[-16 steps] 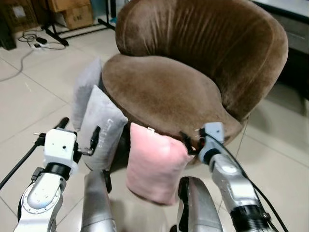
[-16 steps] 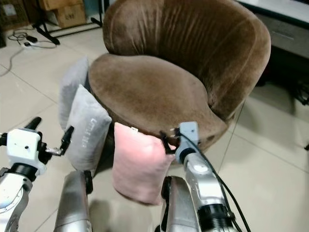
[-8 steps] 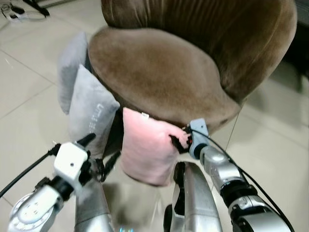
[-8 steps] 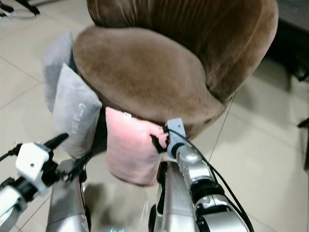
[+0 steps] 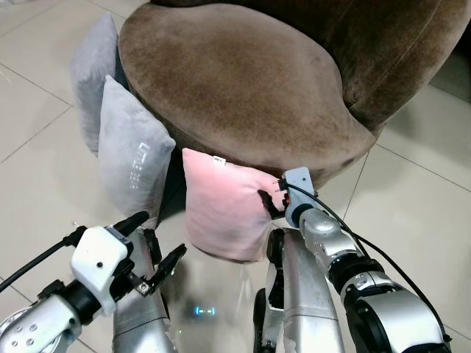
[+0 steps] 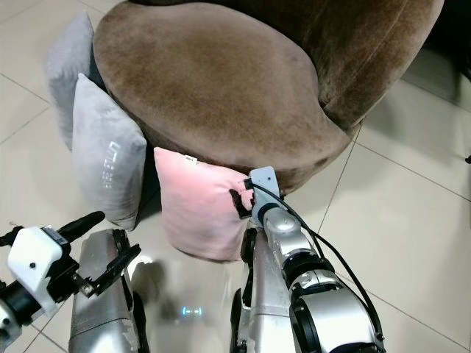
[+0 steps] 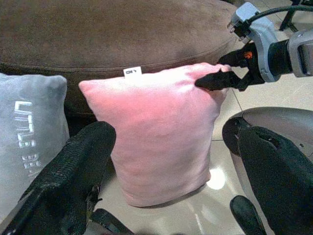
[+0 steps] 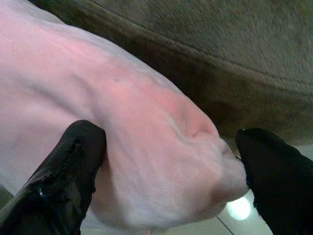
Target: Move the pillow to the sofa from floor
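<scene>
A pink pillow [image 5: 221, 209] stands on the tiled floor, leaning against the front of the round brown sofa [image 5: 243, 81]. My right gripper [image 5: 271, 202] is at the pillow's upper right corner. In the right wrist view its two black fingers [image 8: 73, 161] press into the pink fabric from both sides, so it is shut on that corner. My left gripper [image 5: 156, 241] hangs open, low and in front of the pillow's left side, a short way off it. In the left wrist view the pink pillow [image 7: 156, 132] shows between that gripper's spread fingers.
Two grey pillows [image 5: 132, 158] [image 5: 92, 73] lean against the sofa's left side, close to the pink one. My silver legs [image 5: 302, 294] stand just in front of the pillow. Open tiled floor [image 5: 412, 198] lies to the right.
The camera has tipped down and drawn closer to the sofa. My left gripper has dropped lower toward the pillow. The right gripper stays at the pillow's corner.
</scene>
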Motion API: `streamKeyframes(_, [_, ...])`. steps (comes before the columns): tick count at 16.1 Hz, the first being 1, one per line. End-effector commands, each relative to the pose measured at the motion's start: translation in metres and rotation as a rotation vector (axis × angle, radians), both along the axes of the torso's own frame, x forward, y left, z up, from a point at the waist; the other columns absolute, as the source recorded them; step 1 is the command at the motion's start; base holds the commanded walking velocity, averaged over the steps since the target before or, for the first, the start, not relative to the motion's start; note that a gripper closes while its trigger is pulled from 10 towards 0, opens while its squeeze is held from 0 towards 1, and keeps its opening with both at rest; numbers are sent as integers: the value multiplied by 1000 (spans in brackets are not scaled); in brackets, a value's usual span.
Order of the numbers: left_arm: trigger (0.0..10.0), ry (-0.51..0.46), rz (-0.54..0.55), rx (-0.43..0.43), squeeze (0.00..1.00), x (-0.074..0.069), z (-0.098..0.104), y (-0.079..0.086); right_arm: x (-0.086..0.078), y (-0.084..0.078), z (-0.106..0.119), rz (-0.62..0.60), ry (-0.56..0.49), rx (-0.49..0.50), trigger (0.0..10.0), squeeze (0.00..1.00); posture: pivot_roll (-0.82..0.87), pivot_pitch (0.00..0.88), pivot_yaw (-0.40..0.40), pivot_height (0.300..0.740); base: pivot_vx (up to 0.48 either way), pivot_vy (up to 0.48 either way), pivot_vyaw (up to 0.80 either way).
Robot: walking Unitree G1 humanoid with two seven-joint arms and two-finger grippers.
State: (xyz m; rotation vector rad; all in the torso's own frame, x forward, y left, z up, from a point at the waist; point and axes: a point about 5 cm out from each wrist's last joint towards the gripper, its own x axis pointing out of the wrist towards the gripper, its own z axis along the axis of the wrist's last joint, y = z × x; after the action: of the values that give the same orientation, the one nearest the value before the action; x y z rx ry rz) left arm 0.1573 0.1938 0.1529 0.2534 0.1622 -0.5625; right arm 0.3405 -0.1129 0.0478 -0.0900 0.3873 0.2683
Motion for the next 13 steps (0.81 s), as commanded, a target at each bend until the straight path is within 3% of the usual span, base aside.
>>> streamKeyframes(1, [10000,20,-7,-4,0,-6,1,0,-4,-5,-8,-8,35,-21,10000,0,139,330,-149,486,0,0,0])
streamKeyframes(3, [10000,31,-6,0,0,-8,1,2,-9,1,-15,52,97,-27,10000,0,143,328,-155,486,0,0,0])
streamKeyframes(4, [10000,52,-14,-11,0,-10,0,2,-13,6,-19,83,125,-11,4078,0,147,322,-156,486,0,0,0])
streamKeyframes(5, [10000,62,-20,-19,0,-11,0,2,-13,7,-20,80,126,1,3255,0,148,321,-156,486,0,0,0])
streamKeyframes(6, [10000,74,-33,-22,0,-11,0,2,-13,8,-19,61,123,42,0,0,151,313,-157,486,0,0,0])
streamKeyframes(13, [10000,69,-18,-8,0,-9,0,7,-12,13,-17,78,113,76,0,0,157,291,-157,486,0,0,0])
